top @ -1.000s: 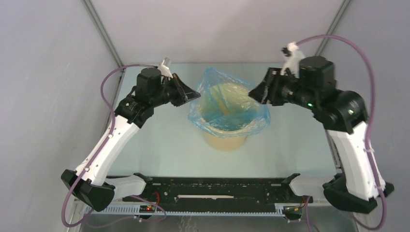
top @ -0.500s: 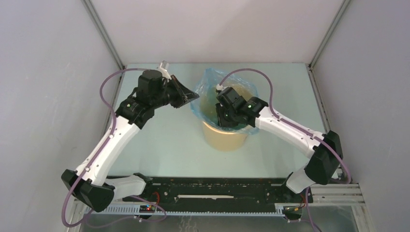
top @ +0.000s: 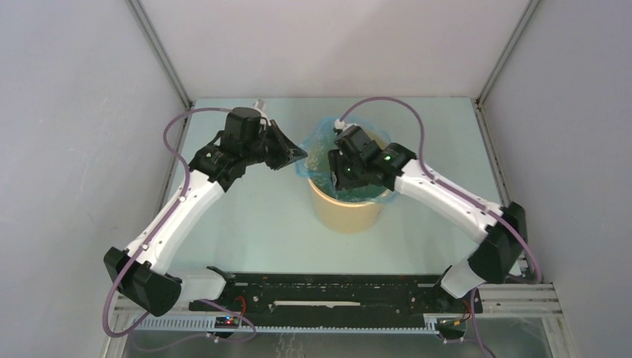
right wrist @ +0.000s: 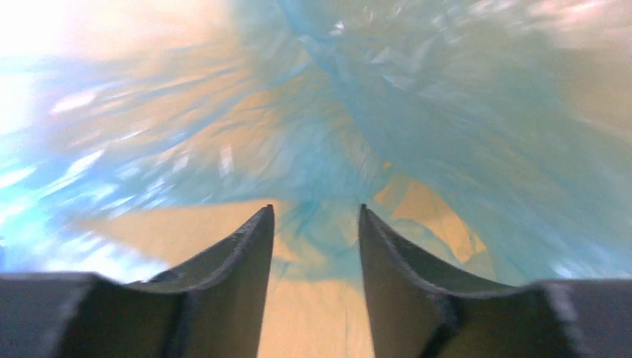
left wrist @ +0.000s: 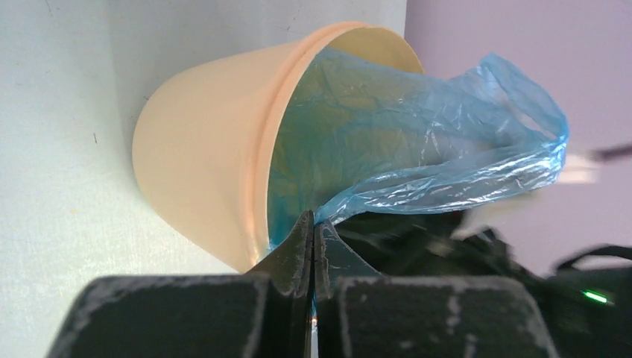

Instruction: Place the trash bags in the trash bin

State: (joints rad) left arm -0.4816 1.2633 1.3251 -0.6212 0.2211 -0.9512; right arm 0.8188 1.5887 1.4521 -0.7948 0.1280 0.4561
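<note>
The tan trash bin (top: 347, 214) stands mid-table with the light-blue trash bag (top: 316, 149) lining its inside and spilling over the left rim. My left gripper (top: 301, 154) is shut on the bag's edge at the bin's left rim; in the left wrist view its jaws (left wrist: 313, 224) pinch the blue film (left wrist: 447, 160) beside the bin wall (left wrist: 201, 179). My right gripper (top: 337, 177) reaches down inside the bin; its jaws (right wrist: 316, 212) are open, with bag film (right wrist: 417, 127) and the tan bin wall (right wrist: 313, 313) ahead of them.
The pale green table (top: 253, 224) is boxed in by grey walls on the left, back and right. A black rail (top: 328, 287) runs along the near edge between the arm bases. Purple cables loop above both arms.
My right arm swung in from the bin's right side and went down into the bin. My left gripper, still holding the bag edge, moved slightly down toward the rim.
</note>
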